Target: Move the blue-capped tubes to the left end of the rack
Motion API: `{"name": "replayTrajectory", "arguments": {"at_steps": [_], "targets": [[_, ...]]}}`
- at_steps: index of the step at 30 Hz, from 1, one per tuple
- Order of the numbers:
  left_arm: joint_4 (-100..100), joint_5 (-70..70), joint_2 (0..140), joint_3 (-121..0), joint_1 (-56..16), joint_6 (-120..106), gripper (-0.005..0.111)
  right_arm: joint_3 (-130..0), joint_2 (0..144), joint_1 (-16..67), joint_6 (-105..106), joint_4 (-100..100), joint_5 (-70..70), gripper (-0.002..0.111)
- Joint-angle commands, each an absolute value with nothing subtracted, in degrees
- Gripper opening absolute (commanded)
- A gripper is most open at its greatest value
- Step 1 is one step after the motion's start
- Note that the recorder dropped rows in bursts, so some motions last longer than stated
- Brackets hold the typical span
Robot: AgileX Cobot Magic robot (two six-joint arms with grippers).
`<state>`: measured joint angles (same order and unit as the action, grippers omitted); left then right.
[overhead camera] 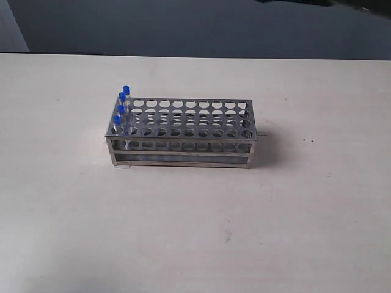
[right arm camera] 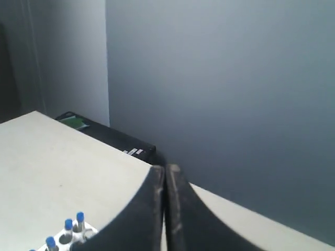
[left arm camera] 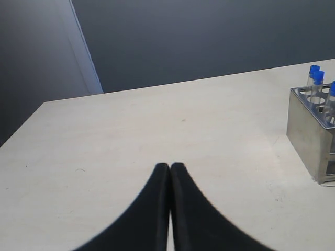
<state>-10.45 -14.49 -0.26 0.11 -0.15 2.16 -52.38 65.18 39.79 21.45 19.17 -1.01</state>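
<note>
The shiny metal rack (overhead camera: 183, 133) stands mid-table in the exterior view. The blue-capped tubes (overhead camera: 121, 105) stand upright in a line of holes at its left end. Only a dark bit of an arm shows at the top right edge of that view. In the left wrist view my left gripper (left arm camera: 170, 166) is shut with nothing in it, above bare table, and the rack's end (left arm camera: 313, 130) with blue-capped tubes (left arm camera: 316, 83) is off to one side. My right gripper (right arm camera: 165, 168) is also shut and empty; blue caps (right arm camera: 68, 226) peek beside its fingers.
The pale table (overhead camera: 195, 232) stretches wide around the rack. A dark wall (overhead camera: 201, 24) lies beyond its far edge. In the right wrist view a black box (right arm camera: 110, 133) with a green label sits past the table's edge.
</note>
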Motion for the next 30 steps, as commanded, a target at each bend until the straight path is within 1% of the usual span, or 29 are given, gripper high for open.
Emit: {"name": "replayTrajectory", "arguments": {"at_steps": [1,6,10,14,18,20,23,24,25,26,27,28,30], "targets": [[-10.6,-13.7,0.0,0.0,-0.6,2.4,0.0,-41.6,52.5,36.5,21.8,23.8,0.4,0.0],[-10.6,-13.7,0.0,0.0,-0.6,2.4,0.0,-34.6,44.5,36.7,21.8,26.5,2.8,0.0],[-10.6,-13.7,0.0,0.0,-0.6,2.4,0.0,-34.0,41.9,36.7,22.5,24.8,7.0,0.0],[-10.6,-13.7,0.0,0.0,-0.6,2.4,0.0,-34.0,40.9,36.7,22.5,25.1,7.2,0.0],[-10.6,-13.7,0.0,0.0,-0.6,2.4,0.0,-32.7,39.3,37.3,22.5,18.6,7.5,0.0],[-10.6,-13.7,0.0,0.0,-0.6,2.4,0.0,-30.6,36.8,35.8,22.5,18.3,5.9,0.0],[-11.0,-13.7,0.0,0.0,-0.6,2.4,0.0,-26.8,33.0,29.1,22.2,22.1,5.5,0.0],[-11.3,-13.7,0.0,0.0,-0.6,2.4,0.0,-23.6,29.9,21.8,22.2,27.6,6.5,0.0],[-11.4,-13.7,0.0,0.0,-0.6,2.4,0.0,-22.0,28.5,17.7,22.2,29.6,7.7,0.0],[-11.5,-13.7,0.0,0.0,-0.6,2.4,0.0,-18.6,24.7,9.6,22.2,31.4,10.6,0.0],[-11.5,-13.7,0.0,0.0,-0.6,2.4,0.0,-17.3,22.8,7.0,22.2,31.4,11.9,0.0],[-11.5,-13.7,0.0,0.0,-0.6,2.4,0.0,-14.4,20.0,2.3,22.4,30.2,14.1,0.0],[-11.5,-13.7,0.0,0.0,-0.6,2.4,0.0,-11.0,17.5,-0.6,22.4,28.3,15.8,0.0]]}}
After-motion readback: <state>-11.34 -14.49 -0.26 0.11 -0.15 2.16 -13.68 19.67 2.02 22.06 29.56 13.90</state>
